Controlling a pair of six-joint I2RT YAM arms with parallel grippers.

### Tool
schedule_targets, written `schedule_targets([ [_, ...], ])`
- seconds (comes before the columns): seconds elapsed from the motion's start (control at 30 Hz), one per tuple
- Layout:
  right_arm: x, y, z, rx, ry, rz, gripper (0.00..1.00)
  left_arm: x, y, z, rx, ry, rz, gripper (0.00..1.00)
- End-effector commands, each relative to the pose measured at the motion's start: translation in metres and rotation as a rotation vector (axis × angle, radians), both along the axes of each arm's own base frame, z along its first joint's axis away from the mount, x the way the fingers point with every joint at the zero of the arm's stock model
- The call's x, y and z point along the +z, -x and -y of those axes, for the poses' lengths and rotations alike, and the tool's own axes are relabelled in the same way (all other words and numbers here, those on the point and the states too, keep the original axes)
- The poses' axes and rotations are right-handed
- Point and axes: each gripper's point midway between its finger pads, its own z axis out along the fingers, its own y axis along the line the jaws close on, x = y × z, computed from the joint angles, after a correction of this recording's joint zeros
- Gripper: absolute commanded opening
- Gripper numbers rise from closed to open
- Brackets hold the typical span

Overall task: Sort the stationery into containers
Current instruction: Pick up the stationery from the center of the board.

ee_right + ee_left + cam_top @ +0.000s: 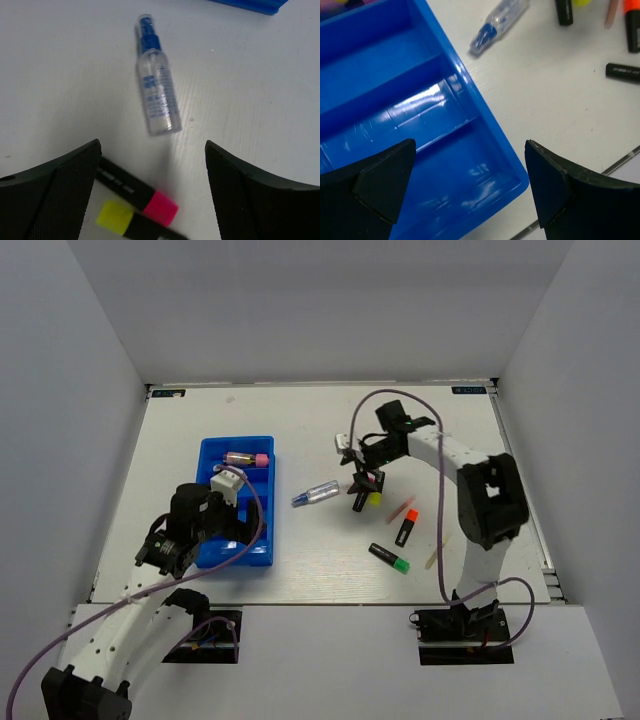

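Note:
The blue tray (262, 550) lies left of centre, with a pink tube (248, 458) in its far compartment. My left gripper (228, 530) hovers open and empty over the tray's near right corner (517, 175). My right gripper (365, 480) is open and empty just above the pink-ended highlighter (137, 192) and the yellow-ended highlighter (120, 222), which lie side by side. The clear blue-capped pen (315, 494) lies between tray and right gripper and shows ahead of the right fingers (157, 95). The orange highlighter (405, 528), green highlighter (390, 558), pink stick (400, 510) and beige stick (433, 555) lie on the table.
White walls enclose the table on three sides. The table's near edge (620, 160) runs close to the tray's corner. The right arm's cable (440, 540) hangs over the loose items at the right.

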Motion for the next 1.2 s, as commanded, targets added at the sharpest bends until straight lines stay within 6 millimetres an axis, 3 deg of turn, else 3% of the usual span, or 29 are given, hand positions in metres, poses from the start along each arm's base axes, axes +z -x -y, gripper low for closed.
schedule_targets([
  [0.0, 0.002, -0.039, -0.023, 0.025, 0.057, 0.127, 0.87, 0.036, -0.016, 0.007, 0.008, 0.08, 0.176, 1.0],
  [0.03, -0.004, -0.032, -0.035, 0.058, 0.073, 0.132, 0.87, 0.038, -0.017, 0.004, 0.02, 0.084, 0.179, 1.0],
  [0.1, -0.015, -0.041, -0.043, 0.054, 0.121, 0.147, 0.87, 0.037, -0.017, 0.003, 0.028, 0.088, 0.182, 1.0],
  [0.13, -0.016, -0.041, -0.058, 0.068, 0.121, 0.18, 0.85, 0.037, -0.016, 0.002, 0.03, 0.088, 0.182, 1.0],
  [0.17, -0.029, -0.045, -0.059, 0.041, 0.159, 0.168, 0.85, 0.038, -0.017, 0.0, 0.04, 0.081, 0.186, 1.0],
  [0.27, -0.037, -0.046, -0.073, 0.049, 0.179, 0.177, 0.82, 0.04, -0.017, -0.002, 0.047, 0.077, 0.2, 1.0],
  [0.37, -0.044, -0.033, -0.079, 0.099, 0.179, 0.129, 0.79, 0.04, -0.016, -0.002, 0.044, 0.079, 0.204, 1.0],
  [0.53, -0.068, -0.02, -0.075, 0.14, 0.233, 0.107, 0.75, 0.043, -0.016, -0.003, 0.051, 0.082, 0.212, 1.0],
  [0.63, -0.082, -0.014, -0.072, 0.144, 0.271, 0.099, 0.64, 0.048, -0.017, -0.006, 0.071, 0.086, 0.249, 1.0],
  [0.67, -0.086, -0.015, -0.07, 0.14, 0.288, 0.106, 0.54, 0.047, -0.018, -0.007, 0.074, 0.088, 0.253, 1.0],
  [0.8, -0.098, -0.009, -0.061, 0.149, 0.326, 0.089, 0.34, 0.059, -0.021, -0.014, 0.119, 0.118, 0.313, 1.0],
  [1.07, -0.13, 0.004, -0.032, 0.128, 0.458, 0.096, 0.3, 0.063, -0.023, -0.02, 0.15, 0.128, 0.343, 1.0],
  [1.17, -0.126, 0.003, -0.026, 0.091, 0.478, 0.108, 0.11, 0.062, -0.024, -0.02, 0.156, 0.13, 0.343, 1.0],
])
